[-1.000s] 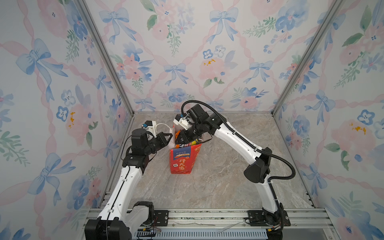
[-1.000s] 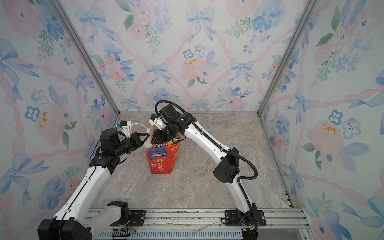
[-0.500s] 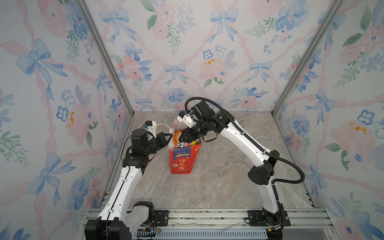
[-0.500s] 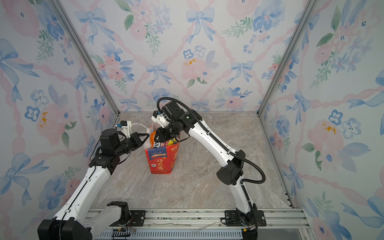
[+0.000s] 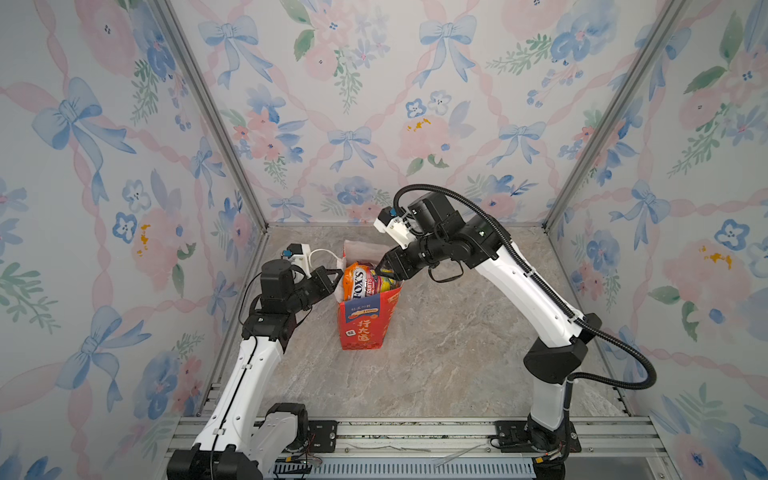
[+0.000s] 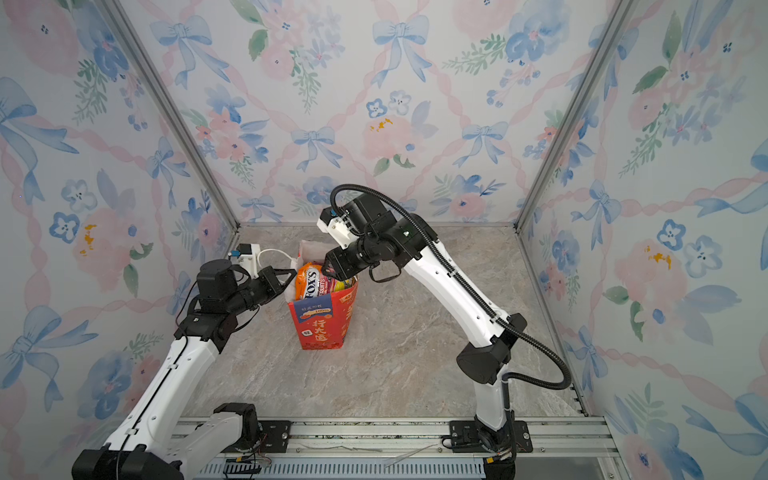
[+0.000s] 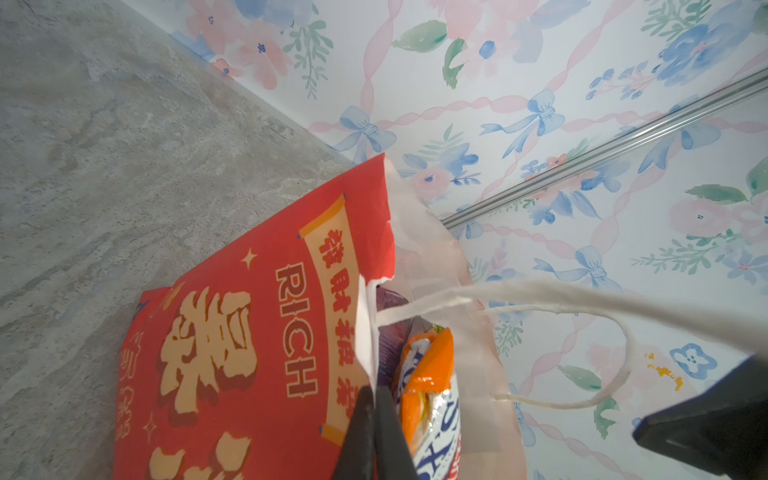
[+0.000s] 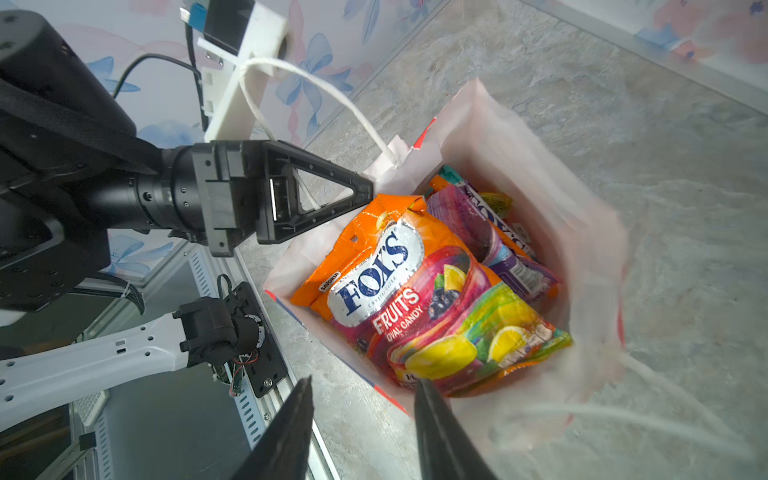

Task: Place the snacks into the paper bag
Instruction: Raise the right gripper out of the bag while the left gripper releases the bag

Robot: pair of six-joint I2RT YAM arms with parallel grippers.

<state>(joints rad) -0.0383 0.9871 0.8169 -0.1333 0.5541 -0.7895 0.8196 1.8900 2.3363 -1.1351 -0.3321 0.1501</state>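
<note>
- One paper bag (image 5: 365, 324), red with gold characters and white inside, stands upright on the worktop (image 5: 457, 353), directly below the right pincer (image 8: 363, 381).
- Snacks (image 8: 399, 291): all those in view lie inside the bag. One orange FOX'S packet is on top, with a purple one and a teal-edged corner behind it. The full count cannot be told.
- Two arms, two pincers. The right pincer is spread, with nothing between its tips, and hangs just above the bag's mouth.
- The left pincer (image 8: 368, 191) is pressed together on the bag's rim, on the side away from the right arm. It pinches the paper wall there.
- One white string handle (image 8: 316, 83) loops up from the rim beside the left pincer and lies over that arm's camera mount.
- The worktop is grey marble-patterned. Floral wallpaper walls (image 5: 374, 104) close three sides, and an aluminium rail (image 5: 415, 432) edges the front.
- The bag stands well apart from every wall, nearest the one behind the left pincer. Open worktop spreads out beyond the right pincer's side of the bag.
</note>
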